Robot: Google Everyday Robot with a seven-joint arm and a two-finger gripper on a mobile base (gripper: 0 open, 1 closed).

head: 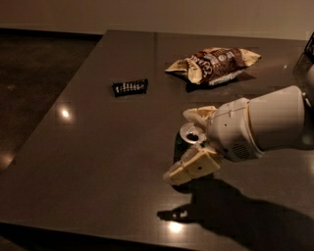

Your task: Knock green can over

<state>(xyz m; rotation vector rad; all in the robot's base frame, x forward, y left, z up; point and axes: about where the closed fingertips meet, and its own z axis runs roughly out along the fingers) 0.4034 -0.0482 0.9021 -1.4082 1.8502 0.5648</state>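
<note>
Gripper: the gripper [179,146] is at the near right part of the table, on a thick white arm [274,126] that enters from the right edge.
Fingers: the two cream fingers [192,166] are spread wide apart and grip nothing. One finger is on the far side of the green can and the other on the near side.
Green can: the green can [188,138] stands between the two fingers, on the near right part of the table. Its silver top with the opening is visible, and its dark body is partly covered by the near finger.
Contact: the near finger lies across the body of the can, but it is not possible to tell if it really touches it.
Table: the table [98,157] is dark and glossy, with small bright light spots and the shadow of the arm at the near side.
Other things: a brown-and-cream snack bag [213,63] lies at the far right, and a small black flat object [130,87] lies to the far left of the can, well apart from it.
Room: a dark floor [29,68] is at the left and a pale wall [147,12] at the far side.
</note>
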